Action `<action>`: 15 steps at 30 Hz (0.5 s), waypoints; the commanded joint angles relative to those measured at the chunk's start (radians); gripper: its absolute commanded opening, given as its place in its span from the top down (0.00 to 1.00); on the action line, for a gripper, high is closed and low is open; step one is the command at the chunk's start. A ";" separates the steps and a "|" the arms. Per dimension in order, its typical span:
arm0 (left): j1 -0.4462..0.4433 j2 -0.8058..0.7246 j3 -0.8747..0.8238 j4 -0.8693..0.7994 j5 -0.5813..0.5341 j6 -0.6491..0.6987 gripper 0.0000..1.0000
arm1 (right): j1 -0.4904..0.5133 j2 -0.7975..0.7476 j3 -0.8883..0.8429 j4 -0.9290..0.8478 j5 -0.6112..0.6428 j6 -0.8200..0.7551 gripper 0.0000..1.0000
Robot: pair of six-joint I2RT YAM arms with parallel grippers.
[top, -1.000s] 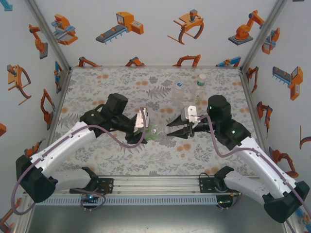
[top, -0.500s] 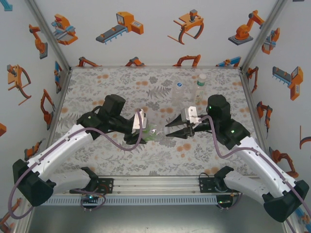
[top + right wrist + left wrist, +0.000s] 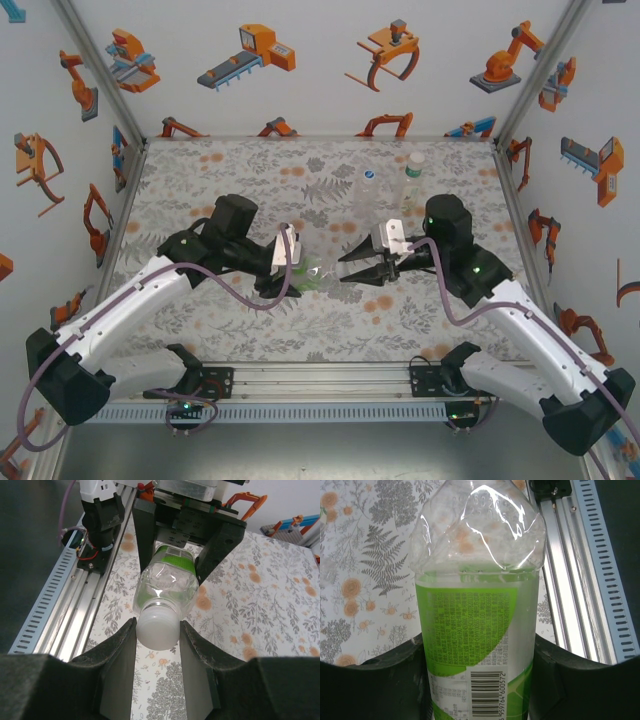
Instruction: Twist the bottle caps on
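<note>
1. Drew left hand (image 3: 303, 268) back a little toward the left since a second ago, carrying green-labelled bottle (image 3: 318, 274) along; edged right hand (image 3: 348, 270) after it.
2. Worked just beyond the slotted rail (image 3: 320, 380) at the near edge, above the flowered surface (image 3: 200, 190).
3. Clamped left hand's fingers (image 3: 375, 685) tight on the bottle's labelled body, one on each side, holding it roughly level with its neck toward the right hand.
4. Closed right hand's fingers (image 3: 117, 665) against both sides of the pale cap (image 3: 157, 627) sitting on the bottle's neck.
5. Left upright near the far edge, well apart from both hands: clear bottle (image 3: 367, 192) with blue cap (image 3: 369, 174), and just beside it to the right, taller bottle (image 3: 412, 178) with a green band.
</note>
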 commanded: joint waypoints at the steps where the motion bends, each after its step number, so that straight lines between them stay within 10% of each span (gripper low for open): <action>1: -0.008 -0.024 0.013 0.057 0.100 0.011 1.00 | 0.019 0.029 0.012 0.022 -0.029 -0.003 1.00; 15: -0.007 -0.033 0.009 0.067 0.065 0.004 1.00 | 0.025 0.022 -0.038 0.193 0.022 0.234 1.00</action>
